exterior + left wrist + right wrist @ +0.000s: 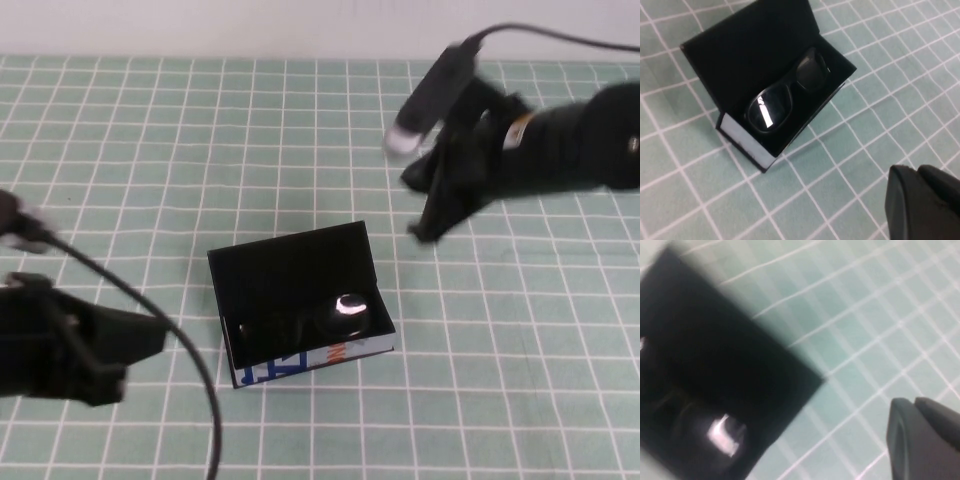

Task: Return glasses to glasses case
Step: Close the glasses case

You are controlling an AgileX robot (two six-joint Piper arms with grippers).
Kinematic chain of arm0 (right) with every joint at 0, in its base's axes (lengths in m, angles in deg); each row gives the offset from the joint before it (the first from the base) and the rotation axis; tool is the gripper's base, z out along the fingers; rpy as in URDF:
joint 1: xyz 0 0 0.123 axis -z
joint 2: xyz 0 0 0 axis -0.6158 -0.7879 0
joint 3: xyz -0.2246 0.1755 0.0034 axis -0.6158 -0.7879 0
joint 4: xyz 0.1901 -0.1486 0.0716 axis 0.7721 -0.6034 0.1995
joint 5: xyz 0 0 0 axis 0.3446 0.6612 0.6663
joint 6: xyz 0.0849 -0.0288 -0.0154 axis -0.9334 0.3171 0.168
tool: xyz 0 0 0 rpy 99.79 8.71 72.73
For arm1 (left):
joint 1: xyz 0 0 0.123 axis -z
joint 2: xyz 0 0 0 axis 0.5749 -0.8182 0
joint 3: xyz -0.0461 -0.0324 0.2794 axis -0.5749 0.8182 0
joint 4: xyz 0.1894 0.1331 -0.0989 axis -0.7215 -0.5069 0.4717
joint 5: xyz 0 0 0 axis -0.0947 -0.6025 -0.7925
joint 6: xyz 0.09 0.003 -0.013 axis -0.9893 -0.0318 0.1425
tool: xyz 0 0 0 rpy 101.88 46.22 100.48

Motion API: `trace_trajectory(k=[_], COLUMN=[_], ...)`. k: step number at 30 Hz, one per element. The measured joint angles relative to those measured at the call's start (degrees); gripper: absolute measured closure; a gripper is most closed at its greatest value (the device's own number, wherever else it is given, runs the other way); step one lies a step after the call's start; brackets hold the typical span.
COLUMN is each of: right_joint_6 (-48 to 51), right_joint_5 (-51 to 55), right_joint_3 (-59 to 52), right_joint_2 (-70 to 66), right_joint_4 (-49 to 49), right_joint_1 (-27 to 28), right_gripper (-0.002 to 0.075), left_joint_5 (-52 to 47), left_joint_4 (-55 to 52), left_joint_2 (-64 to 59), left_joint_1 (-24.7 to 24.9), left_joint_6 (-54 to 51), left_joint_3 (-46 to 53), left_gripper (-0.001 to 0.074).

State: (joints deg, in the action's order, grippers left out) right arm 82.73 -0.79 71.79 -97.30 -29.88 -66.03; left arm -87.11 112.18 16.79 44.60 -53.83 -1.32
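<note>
Table: we see a pale green mat [200, 150] with a white grid covering the whole work surface.

Right arm: the black right arm reaches in from the far right, raised above the mat; the right gripper [432, 210] hangs beyond and to the right of the case, well apart from it. We cannot tell how its fingers stand. In its own wrist view only 1 dark finger tip [925, 440] shows at the corner.

Left arm: the black left arm sits low at the near left edge, with a black cable looping past it; the left gripper [140, 340] points toward the case but stays apart from it. We cannot tell how its fingers stand, and nothing shows in its hold.

Case: the rectangular black box-shaped glasses case [300, 300] lies near the middle of the mat, lid flipped up at the far side, its white side strip with blue and orange print facing the robot.

Glasses: the glossy black plastic-framed glasses [787, 95] with dark rectangular lenses lie inside the open case, along its length, 1 lens catching a bright glint.
</note>
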Motion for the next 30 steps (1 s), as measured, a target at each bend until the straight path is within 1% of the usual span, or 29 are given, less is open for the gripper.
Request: trace_trajectory(k=[3,5,8,11,14,17,19,21,25,30], right_joint_6=[-1.4,-1.8,-1.1,2.2,4.3,4.6,4.8,4.8,4.8,5.2], right_joint_5=[0.9,2.8,7.7,14.4,19.5,21.1,21.0,20.6,20.7,22.4], right_joint_3=[4.5,7.7,13.8,20.1,26.6,30.9,32.4,32.9,33.1,33.1], right_joint_2=[-3.5,-6.7,-12.3,-17.9,-23.4,-28.3,-30.6,-32.3,-35.9,-38.9], right_joint_4=[4.5,8.7,15.8,22.1,26.4,29.5,30.0,29.9,29.5,30.4], right_joint_1=[4.3,6.8,9.9,11.1,11.2,11.1,11.1,11.1,11.1,11.1], right_gripper=[0.0737,0.0737,0.0737,0.0737,0.0737,0.0737,0.0737,0.0737,0.0737,0.0737], left_joint_5=[5.0,9.7,19.3,29.8,41.1,51.6,57.7,61.2,65.3,70.6], left_joint_4=[2.1,3.3,6.2,9.9,12.9,14.3,14.9,15.2,13.8,7.2], left_joint_2=[-3.6,-5.5,-8.0,-10.6,-14.0,-18.9,-22.7,-26.8,-34.2,-36.4], left_joint_1=[3.5,7.7,15.1,23.9,33.9,42.4,45.7,47.4,48.0,48.0], left_joint_6=[-2.4,-3.0,-3.2,-3.9,-4.1,-4.1,-3.7,-2.3,2.0,9.4], left_joint_3=[1.3,3.0,6.1,9.2,10.5,10.6,10.6,10.6,10.6,10.1], left_gripper=[0.0737,0.0737,0.0737,0.0737,0.0737,0.0737,0.0737,0.0737,0.0737,0.0737])
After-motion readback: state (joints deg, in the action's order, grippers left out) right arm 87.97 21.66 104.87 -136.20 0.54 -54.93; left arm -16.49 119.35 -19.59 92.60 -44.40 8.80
